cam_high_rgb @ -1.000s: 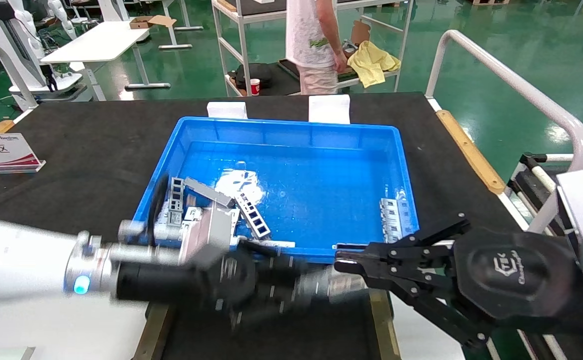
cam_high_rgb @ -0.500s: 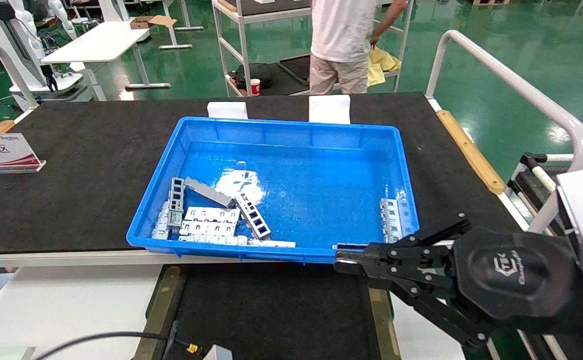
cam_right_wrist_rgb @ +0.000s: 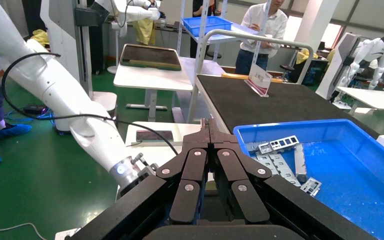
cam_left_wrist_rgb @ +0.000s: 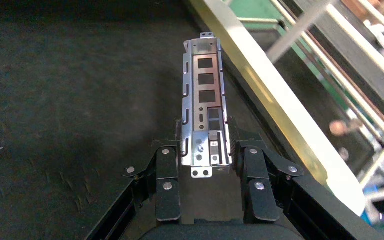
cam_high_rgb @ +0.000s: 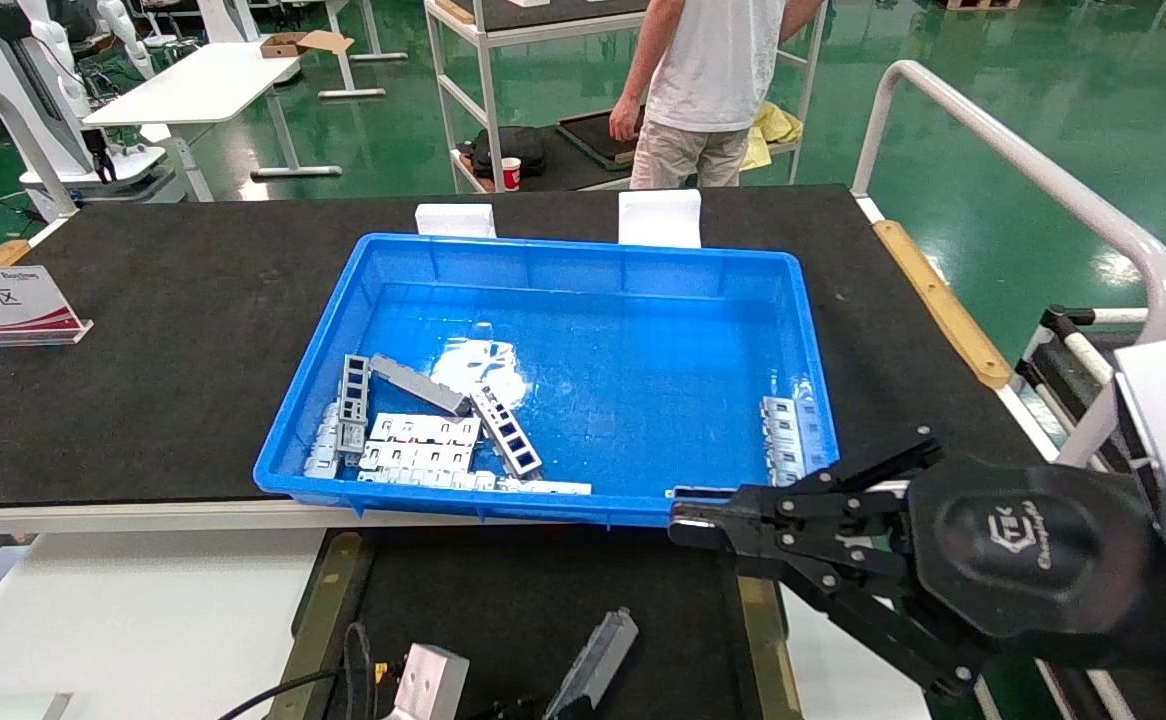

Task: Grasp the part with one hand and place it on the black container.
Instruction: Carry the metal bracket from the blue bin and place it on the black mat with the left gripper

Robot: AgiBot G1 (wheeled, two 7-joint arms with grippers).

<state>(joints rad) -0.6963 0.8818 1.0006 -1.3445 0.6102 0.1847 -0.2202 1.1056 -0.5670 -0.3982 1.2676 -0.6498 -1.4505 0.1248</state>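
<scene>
Currently the left gripper point(cam_left_wrist_rgb: 205, 155) is clenched on the part point(cam_left_wrist_rgb: 204, 112), which sits between its jaws and projects forward beyond the fingertips, over the black container point(cam_left_wrist_rgb: 70, 100) beside its brass-coloured edge strip point(cam_left_wrist_rgb: 275, 105). Right gripper point(cam_high_rgb: 688, 520) hangs with jaws pressed together, empty, at the blue bin's point(cam_high_rgb: 583, 255) near rim.

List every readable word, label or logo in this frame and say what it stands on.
"上料区": red-and-white sign on the table mat.
Small line above it: too small to read.
Embossed logo and word on the right gripper housing: not legible.
The part in the left gripper: no text visible.
</scene>
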